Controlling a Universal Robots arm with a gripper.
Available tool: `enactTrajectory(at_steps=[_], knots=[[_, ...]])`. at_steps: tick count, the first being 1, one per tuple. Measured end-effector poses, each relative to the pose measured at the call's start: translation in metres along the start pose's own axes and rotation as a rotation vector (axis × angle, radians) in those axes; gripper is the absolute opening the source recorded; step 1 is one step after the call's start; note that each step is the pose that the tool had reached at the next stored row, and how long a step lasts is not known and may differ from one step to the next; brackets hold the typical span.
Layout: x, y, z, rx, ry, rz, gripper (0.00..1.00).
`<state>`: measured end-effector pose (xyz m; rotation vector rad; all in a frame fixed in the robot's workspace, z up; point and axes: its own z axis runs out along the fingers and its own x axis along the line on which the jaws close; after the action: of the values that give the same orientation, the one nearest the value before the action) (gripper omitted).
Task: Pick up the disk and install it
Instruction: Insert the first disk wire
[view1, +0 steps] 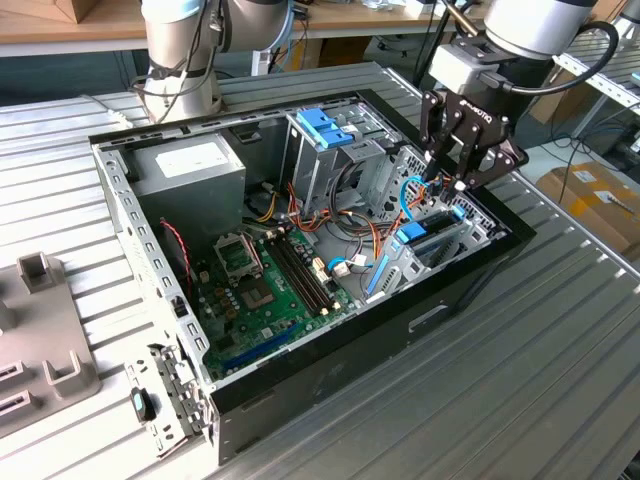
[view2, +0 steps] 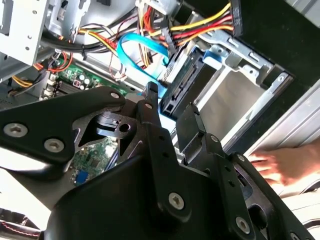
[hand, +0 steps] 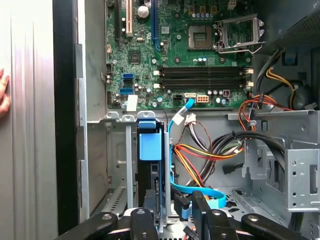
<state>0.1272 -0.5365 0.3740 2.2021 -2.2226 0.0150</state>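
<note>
Disk (hand: 150, 145) set on edge in a bay, gripper (view1: 455, 183) spread above it.

In the exterior view, a grey power box (view1: 190, 165) is seen at the left of the open computer case (view1: 112, 195), then a green circuit board (view1: 265, 285), then the disk, stood in the metal bay by the right wall. The gripper is held just over it, fingers apart, clamped on nothing. A person's hand (view2: 272, 167) is laid outside the case.

**Arm over, gripper pointing down, fingers apart**

Arm (view1: 535, 28) sits at the exterior view's right, top. Wrist (view1: 462, 68) is bent so gripper (view1: 457, 180) points down. In both wrist views, black fingers (view2: 150, 107) (hand: 141, 222) are spread w/ a gap btwn them.
</note>
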Motion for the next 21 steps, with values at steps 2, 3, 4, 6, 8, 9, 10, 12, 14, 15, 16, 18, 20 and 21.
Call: enactTrajectory(at_steps=[2, 3, 4, 6, 8, 9, 10, 12, 14, 15, 16, 18, 20, 21], knots=[[-0.0007, -0.0034, 0.0007, 0.0, 0.0, 0.0, 0.42], [-0.0009, -0.0048, 0.0015, 0.0, -0.0003, 0.0, 0.42], [-0.0009, -0.0054, 0.0021, 0.0, -0.0002, 0.0, 0.42], [-0.0009, -0.0061, 0.0036, 0.0, 0.0005, 0.0, 0.42], [-0.001, -0.0062, 0.005, 0.0, 0.001, 0.0, 0.42], [-0.001, -0.0062, 0.0058, 0.0, 0.0013, 0.0, 0.42], [-0.001, -0.0062, 0.0058, 0.0, 0.0014, 0.0, 0.42], [-0.001, -0.0062, 0.0059, 0.0, 0.0013, 0.0, 0.42], [-0.001, -0.0062, 0.0059, 0.0, 0.0013, 0.0, 0.42], [-0.001, -0.0062, 0.0059, 0.0, 0.0013, 0.0, 0.42], [-0.001, -0.0062, 0.0059, 0.0, 0.0013, 0.0, 0.42], [-0.001, -0.0062, 0.006, 0.0, 0.0013, 0.0, 0.34], [-0.001, -0.0062, 0.006, 0.0, 0.0013, 0.0, 0.22], [-0.001, -0.0062, 0.006, 0.0, 0.0013, 0.0, 0.22]])
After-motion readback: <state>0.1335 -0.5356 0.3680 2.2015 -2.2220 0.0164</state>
